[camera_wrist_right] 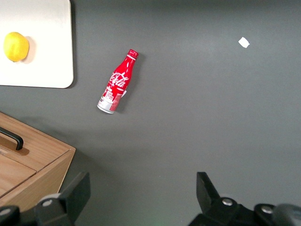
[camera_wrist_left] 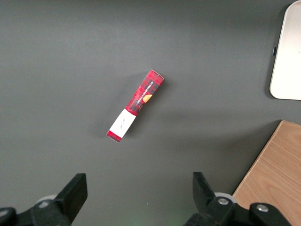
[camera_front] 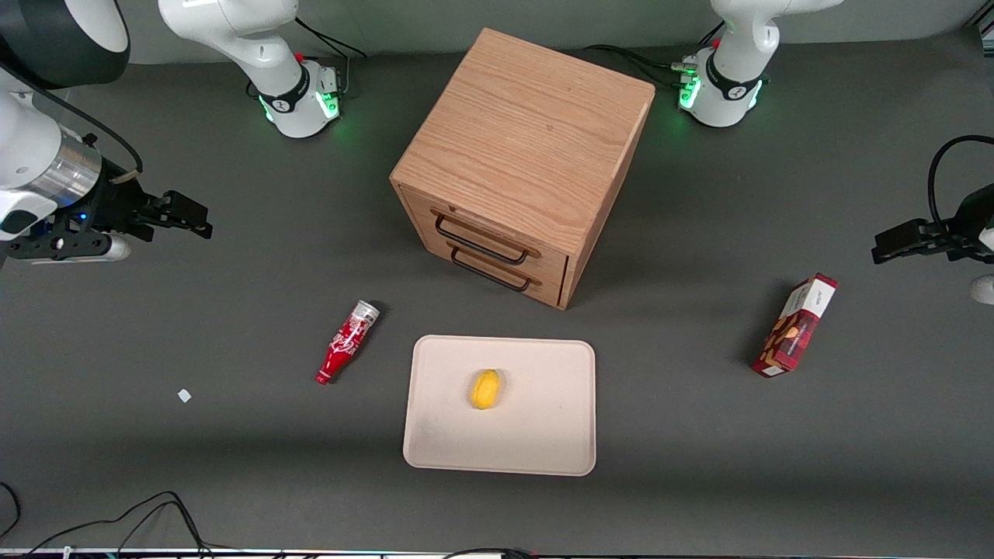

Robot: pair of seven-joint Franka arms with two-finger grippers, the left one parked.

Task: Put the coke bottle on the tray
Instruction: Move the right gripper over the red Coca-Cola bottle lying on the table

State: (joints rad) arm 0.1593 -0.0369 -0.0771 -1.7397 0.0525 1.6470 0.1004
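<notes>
Coke bottle (camera_front: pixel 346 342) lies flat on the dark grey table (camera_front: pixel 155 466), just beside the tray (camera_front: pixel 543 435) on the working arm's end, not touching it; silvery base points toward the wooden drawer cabinet (camera_front: pixel 520 147), red cap toward the front camera, its long axis running roughly from one o'clock to seven o'clock in the front view; in the right wrist view the bottle (camera_wrist_right: pixel 117 83) shows its white script logo facing up, with bare table between it and the tray's rounded corner (camera_wrist_right: pixel 56 70); tray is cream-white, flat, low-rimmed, sitting nearer the front camera than the cabinet; a yellow lemon (camera_front: pixel 485 389) rests on it near the middle, also seen in the wrist view (camera_wrist_right: pixel 16 46); cabinet stands with two black-handled drawers (camera_front: pixel 485 252) facing about seven o'clock, both closed; gripper (camera_front: pixel 203 219) hangs above the table well apart from the bottle, toward the working arm's end, at about ten o'clock from the bottle in the front view; its fingers (camera_wrist_right: pixel 75 188) stand spread wide with nothing between them; a small white scrap (camera_front: pixel 184 395) lies on the table at about eight o'clock from the bottle; a red snack box (camera_front: pixel 794 325) lies toward the parked arm's end of the table, well apart from the tray.
</notes>
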